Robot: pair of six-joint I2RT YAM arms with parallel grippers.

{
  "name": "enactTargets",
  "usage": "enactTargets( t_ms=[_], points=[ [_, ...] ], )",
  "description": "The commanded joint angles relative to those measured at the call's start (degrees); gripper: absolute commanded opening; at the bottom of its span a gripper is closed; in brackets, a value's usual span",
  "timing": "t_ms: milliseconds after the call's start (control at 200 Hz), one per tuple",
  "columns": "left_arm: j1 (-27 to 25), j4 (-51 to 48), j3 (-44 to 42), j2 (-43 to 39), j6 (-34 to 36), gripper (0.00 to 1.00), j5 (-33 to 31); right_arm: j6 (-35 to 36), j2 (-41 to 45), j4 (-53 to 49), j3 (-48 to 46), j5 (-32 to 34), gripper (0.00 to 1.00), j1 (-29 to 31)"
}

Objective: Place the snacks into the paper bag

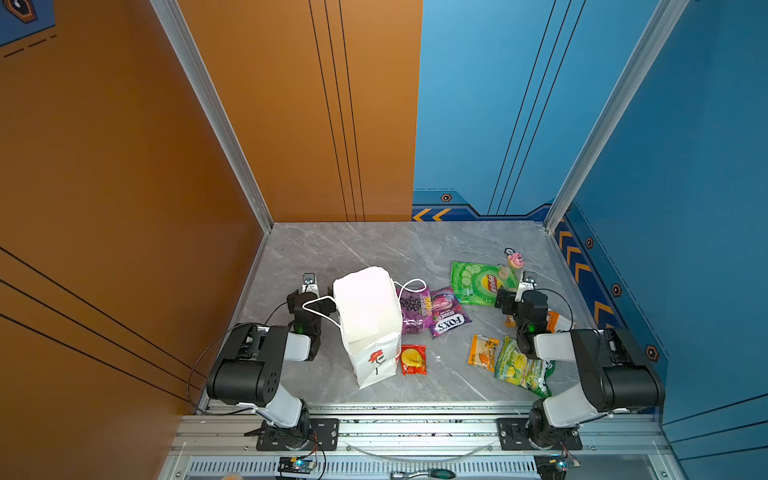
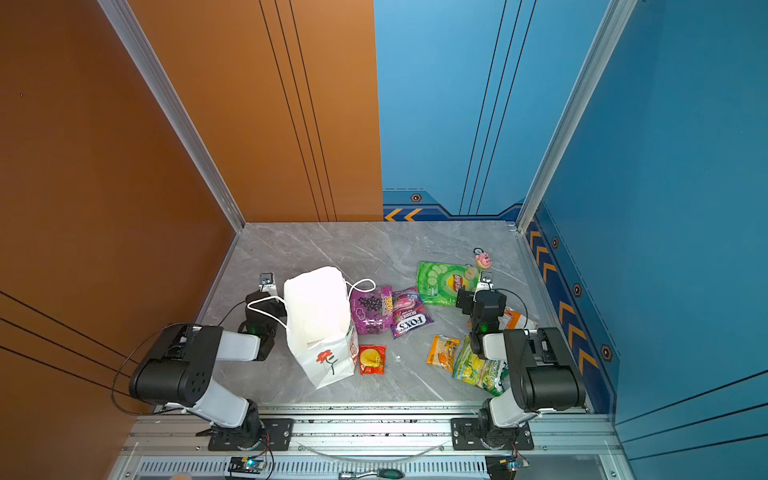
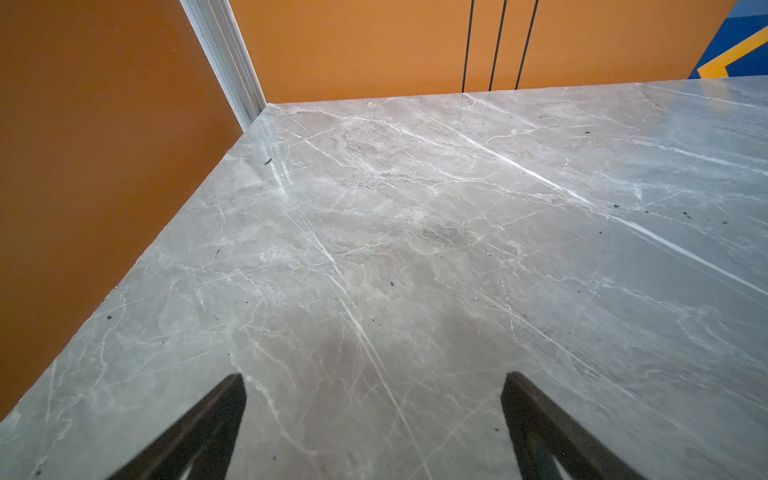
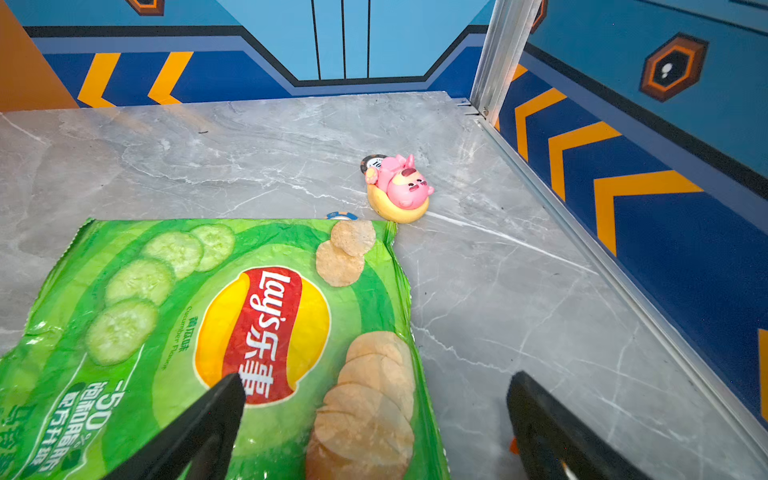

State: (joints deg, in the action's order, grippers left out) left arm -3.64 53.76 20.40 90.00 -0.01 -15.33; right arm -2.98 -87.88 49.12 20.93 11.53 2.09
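The white paper bag (image 1: 368, 324) (image 2: 318, 320) stands upright mid-table, mouth open, with a red flower on its side. One of its cord handles lies across my left arm. My left gripper (image 3: 374, 382) is open over bare marble to the left of the bag. The snacks lie to the right of the bag: a purple grape packet (image 1: 413, 311), a purple Fox's (image 1: 449, 318), a small red one (image 1: 413, 359), an orange one (image 1: 482, 351), a green-yellow one (image 1: 519, 368) and a green Lay's (image 1: 478, 282) (image 4: 232, 332). My right gripper (image 4: 374, 382) hangs open over the Lay's corner, one finger above the packet and one above the table.
A pink toy (image 4: 399, 187) (image 1: 516, 260) sits just beyond the Lay's packet near the right wall. Another orange packet (image 1: 557, 322) lies partly under my right arm. Orange walls close the left and back-left, blue walls (image 4: 665, 208) the back-right and right. An aluminium rail (image 1: 415, 428) runs along the front.
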Motion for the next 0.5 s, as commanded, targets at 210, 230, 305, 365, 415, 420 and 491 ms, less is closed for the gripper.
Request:
enactTargets(
  t_ms=[210,230,305,365,415,420,491],
  points=[
    [0.5,-0.4,1.1,-0.5,0.0,0.98,1.1,-0.4,0.2,0.4,0.9,-0.6,1.00,0.3],
    [0.5,-0.4,1.1,-0.5,-0.1,0.98,1.1,-0.4,0.2,0.4,0.9,-0.6,1.00,0.3],
    [0.5,-0.4,1.1,-0.5,0.0,0.98,1.1,-0.4,0.2,0.4,0.9,-0.6,1.00,0.3],
    [0.6,-0.4,1.1,-0.4,-0.1,0.98,1.2,-0.4,0.2,0.4,0.9,-0.6,1.00,0.3],
    [0.7,-0.4,1.1,-0.4,0.0,0.98,1.4,-0.4,0.2,0.4,0.9,-0.7,1.00,0.3],
    [0.7,-0.4,1.0,-0.5,-0.1,0.98,1.4,-0.5,0.2,0.4,0.8,-0.6,1.00,0.3],
    [0.7,-0.4,1.1,-0.4,-0.1,0.98,1.5,-0.4,0.1,0.4,0.9,-0.6,1.00,0.3]
  ],
)
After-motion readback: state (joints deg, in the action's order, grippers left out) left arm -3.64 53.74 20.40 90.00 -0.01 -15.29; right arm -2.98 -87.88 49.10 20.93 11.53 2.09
